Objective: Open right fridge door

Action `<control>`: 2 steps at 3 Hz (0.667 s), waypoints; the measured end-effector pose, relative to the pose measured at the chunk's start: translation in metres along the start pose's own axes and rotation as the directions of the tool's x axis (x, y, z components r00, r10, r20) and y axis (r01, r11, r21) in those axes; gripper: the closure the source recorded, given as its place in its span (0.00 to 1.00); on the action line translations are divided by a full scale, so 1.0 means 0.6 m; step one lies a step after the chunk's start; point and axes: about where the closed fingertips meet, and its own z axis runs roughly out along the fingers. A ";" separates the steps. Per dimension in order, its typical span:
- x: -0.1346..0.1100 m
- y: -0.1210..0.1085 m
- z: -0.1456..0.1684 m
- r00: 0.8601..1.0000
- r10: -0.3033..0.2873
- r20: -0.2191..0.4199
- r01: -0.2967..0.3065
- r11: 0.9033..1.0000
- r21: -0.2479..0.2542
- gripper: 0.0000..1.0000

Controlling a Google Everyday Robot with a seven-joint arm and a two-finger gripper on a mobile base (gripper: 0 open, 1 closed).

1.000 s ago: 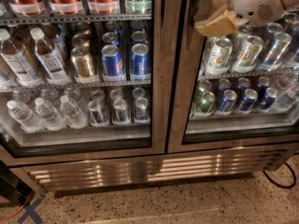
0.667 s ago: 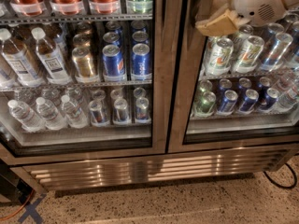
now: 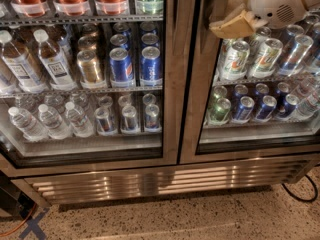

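While the gripper (image 3: 234, 23) sits high at the inner edge of the right door (image 3: 250, 84), whether it is open or closed cannot be told. The door is shut. Risks: slipping off the smooth steel, snagging the left door (image 3: 170, 84), or jolting the cans (image 3: 250, 59) behind.

gripper (image 3: 231, 24): top right, before upper inner edge of right fridge door (image 3: 194, 109) | door looks closed | cans (image 3: 235, 59) behind glass

a shop or break room: glass-door drinks fridge (image 3: 176, 99) full of cans (image 3: 150, 66) and bottles (image 3: 52, 64) (gripper (image 3: 226, 26) at its upper right).
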 end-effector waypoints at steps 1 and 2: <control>0.003 0.000 0.000 1.000 0.000 0.000 0.000 1.000 0.000 1.00; -0.001 0.003 0.000 1.000 -0.004 -0.005 0.004 1.000 0.004 1.00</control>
